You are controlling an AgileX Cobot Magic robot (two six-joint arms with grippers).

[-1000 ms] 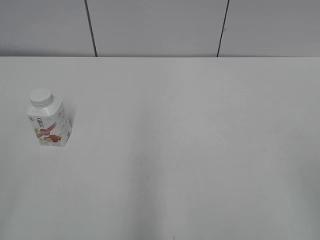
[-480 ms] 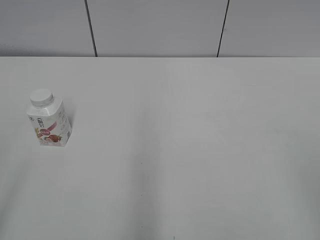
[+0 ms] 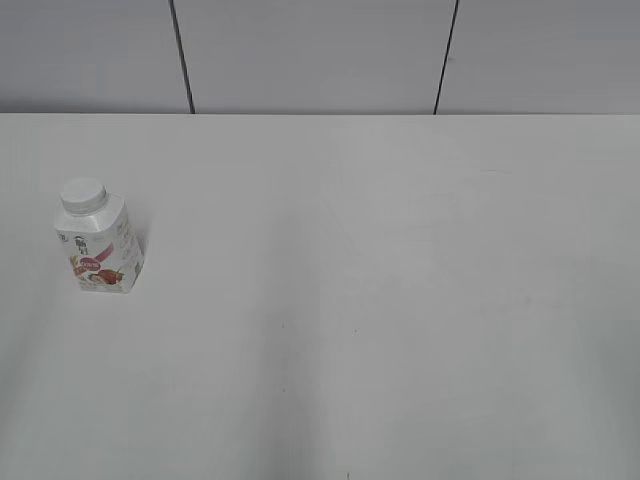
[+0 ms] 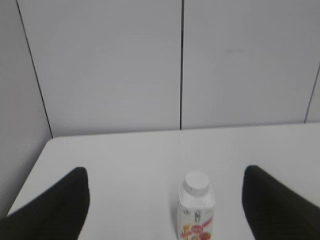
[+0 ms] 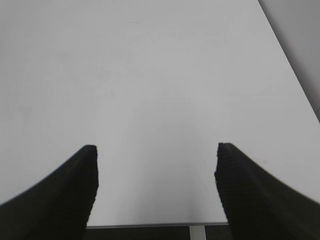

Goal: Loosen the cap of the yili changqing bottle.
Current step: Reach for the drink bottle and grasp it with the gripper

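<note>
The yili changqing bottle (image 3: 99, 246) stands upright on the left of the white table, small and white with a pink-red label and fruit picture. Its white round cap (image 3: 83, 195) sits on the neck. In the left wrist view the bottle (image 4: 196, 215) and its cap (image 4: 196, 182) stand ahead, between the two black fingers of my left gripper (image 4: 165, 175), which is open, empty and apart from the bottle. My right gripper (image 5: 156, 150) is open and empty over bare table. Neither gripper shows in the exterior view.
The white table (image 3: 380, 280) ends at a grey panelled wall (image 3: 320, 50) at the back. The right wrist view shows the table's near edge (image 5: 150, 225) and its right edge. The left wrist view shows the table's left edge (image 4: 30, 175).
</note>
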